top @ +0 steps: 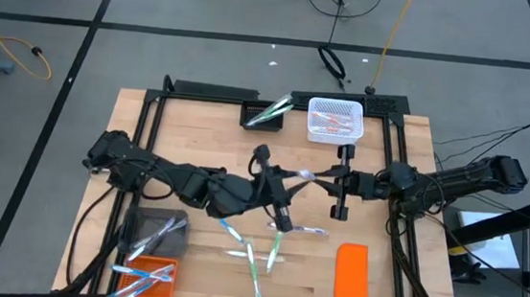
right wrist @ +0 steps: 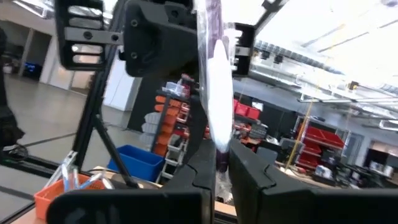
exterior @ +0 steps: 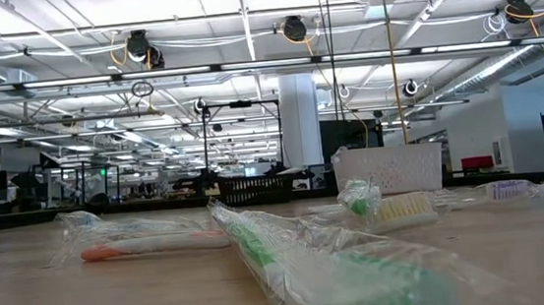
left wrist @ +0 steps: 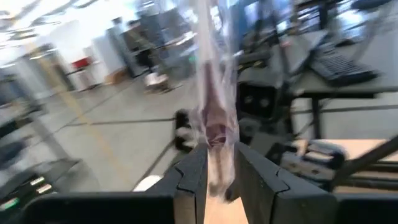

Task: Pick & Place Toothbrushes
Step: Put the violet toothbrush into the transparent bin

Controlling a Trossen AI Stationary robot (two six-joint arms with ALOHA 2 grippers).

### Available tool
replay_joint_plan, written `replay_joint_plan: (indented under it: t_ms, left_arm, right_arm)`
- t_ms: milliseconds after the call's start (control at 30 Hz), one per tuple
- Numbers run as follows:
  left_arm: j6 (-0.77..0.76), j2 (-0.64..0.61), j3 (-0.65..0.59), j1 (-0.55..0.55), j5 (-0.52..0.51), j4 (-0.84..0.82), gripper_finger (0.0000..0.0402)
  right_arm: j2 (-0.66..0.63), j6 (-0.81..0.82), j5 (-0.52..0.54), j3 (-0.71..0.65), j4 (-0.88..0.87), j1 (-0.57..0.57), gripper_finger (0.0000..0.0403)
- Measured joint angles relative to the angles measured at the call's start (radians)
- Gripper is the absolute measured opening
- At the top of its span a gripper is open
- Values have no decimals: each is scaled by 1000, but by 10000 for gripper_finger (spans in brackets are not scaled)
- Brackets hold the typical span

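Above the table's middle, we see our left gripper (top: 286,181) and right gripper (top: 322,179) both pinching one wrapped toothbrush (top: 303,177), its long axis spanning between them, the white basket (top: 334,119) beyond nearer the right arm.

No readable text, labels or numbers, wrappers perhaps too blurred
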Motion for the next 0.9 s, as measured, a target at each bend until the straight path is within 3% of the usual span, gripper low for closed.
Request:
replay_joint_plan:
  t_ms: [100,367,667,900]
  left_arm:
    - [-1,0,0,7,81,7,77]
    - [-29,0,0,16,151,-4,102]
    - [-37,0,0,28,136,-11,179]
    - [-40,0,0,61,131,-2,191]
  right_arm:
    - [0,-5,-7,0,-5,1,15]
    - [-1,-4,1,0,-8,1,14]
    - [2,16,4,0,-14,0,12]
    - [9,37,2,0,-35,3,12]
